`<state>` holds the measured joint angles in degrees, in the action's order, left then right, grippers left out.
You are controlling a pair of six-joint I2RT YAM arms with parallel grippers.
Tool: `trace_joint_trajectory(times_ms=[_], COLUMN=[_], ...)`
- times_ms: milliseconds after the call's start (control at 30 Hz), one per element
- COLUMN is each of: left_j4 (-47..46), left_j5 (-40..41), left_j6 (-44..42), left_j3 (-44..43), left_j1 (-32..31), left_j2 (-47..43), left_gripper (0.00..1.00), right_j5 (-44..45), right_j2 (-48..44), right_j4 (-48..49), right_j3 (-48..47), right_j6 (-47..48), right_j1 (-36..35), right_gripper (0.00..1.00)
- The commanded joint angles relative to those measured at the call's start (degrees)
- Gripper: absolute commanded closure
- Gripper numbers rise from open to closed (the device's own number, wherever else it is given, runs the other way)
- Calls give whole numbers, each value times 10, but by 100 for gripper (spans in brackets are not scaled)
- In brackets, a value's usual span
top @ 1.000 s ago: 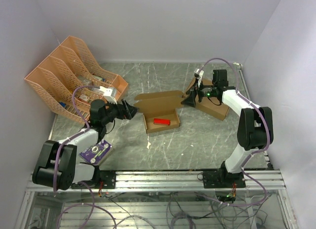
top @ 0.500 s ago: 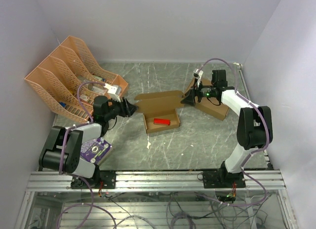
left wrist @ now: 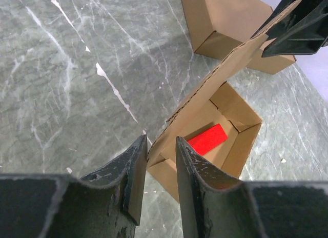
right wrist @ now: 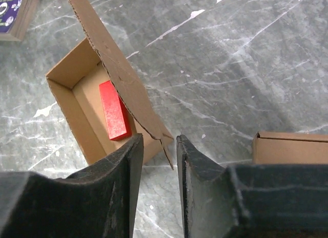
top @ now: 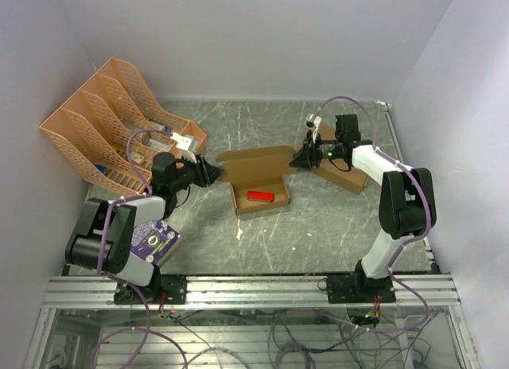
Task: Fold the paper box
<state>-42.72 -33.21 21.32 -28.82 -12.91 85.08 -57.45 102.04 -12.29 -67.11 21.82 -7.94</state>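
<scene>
We see the paper box open at the middle of the table, a red block inside and its lid raised. The left gripper and the right gripper each bracket one end corner of that lid. Both pairs of jaws stand a slim gap apart and are not clamped on the cardboard.

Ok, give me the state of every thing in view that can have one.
Small brown cardboard paper box: open, lid flap raised.
Red rectangular block: lying flat inside the paper box.
Left gripper: jaws slightly apart around one lid corner.
Right gripper: jaws slightly apart around the opposite lid corner.
Larger brown cardboard box: closed.
Orange mesh file rack: standing, holding items.
</scene>
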Motion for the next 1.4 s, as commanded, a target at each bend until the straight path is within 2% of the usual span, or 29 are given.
trace_joint_trajectory(times_ms=[0,233,400,667,800,1000,1233,1300,1367], left_j4=[4,72,84,88,90,112,112,111,114], left_j5=[15,63,72,103,147,213,226,228,230], left_j6=[-23,-51,-51,-56,-60,-73,-86,-90,-93], left_j3=[-21,-39,-41,-32,-24,-21,-23,-21,-21], left_j1=[-16,-43,-49,-73,-99,-131,-132,-132,-132], left_j2=[-17,-44,-51,-65,-86,-112,-105,-102,-99], left_gripper=[61,62,67,86,90,91,90,88,79], right_j5=[14,30,39,52,68,98,103,103,105], right_j2=[-22,-35,-47,-65,-77,-94,-91,-89,-85], right_j4=[11,16,20,36,49,64,54,52,49], right_j3=[11,18,25,44,55,65,64,62,61], right_j6=[8,10,13,2,-21,-39,-28,-26,-23], right_j1=[-7,-13,-17,-22,-34,-52,-54,-54,-54], right_gripper=[70,76,81,94,98,100,99,98,97])
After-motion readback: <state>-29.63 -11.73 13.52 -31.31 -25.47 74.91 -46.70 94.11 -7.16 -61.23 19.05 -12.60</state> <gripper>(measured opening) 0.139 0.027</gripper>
